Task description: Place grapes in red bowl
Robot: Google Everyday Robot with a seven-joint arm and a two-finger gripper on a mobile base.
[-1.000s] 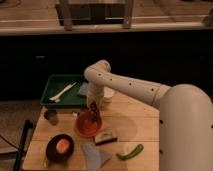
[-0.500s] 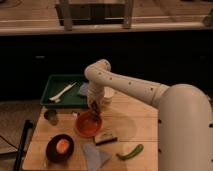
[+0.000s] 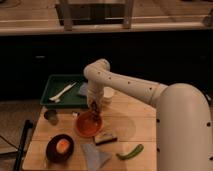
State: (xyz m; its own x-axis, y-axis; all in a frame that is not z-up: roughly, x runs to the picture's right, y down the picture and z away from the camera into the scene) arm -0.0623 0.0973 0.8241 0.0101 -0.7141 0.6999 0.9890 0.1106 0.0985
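The red bowl (image 3: 88,125) sits in the middle of the wooden table (image 3: 130,120). My gripper (image 3: 94,107) hangs at the end of the white arm, just above the bowl's far rim. A small dark thing at the gripper may be the grapes, but I cannot make it out.
A green tray (image 3: 70,92) with a white utensil (image 3: 62,92) lies at the back left. A dark bowl (image 3: 59,148) with an orange thing stands front left. A curved green vegetable (image 3: 130,151), a blue cloth (image 3: 96,155), a small block (image 3: 105,137) and a metal cup (image 3: 50,116) are nearby.
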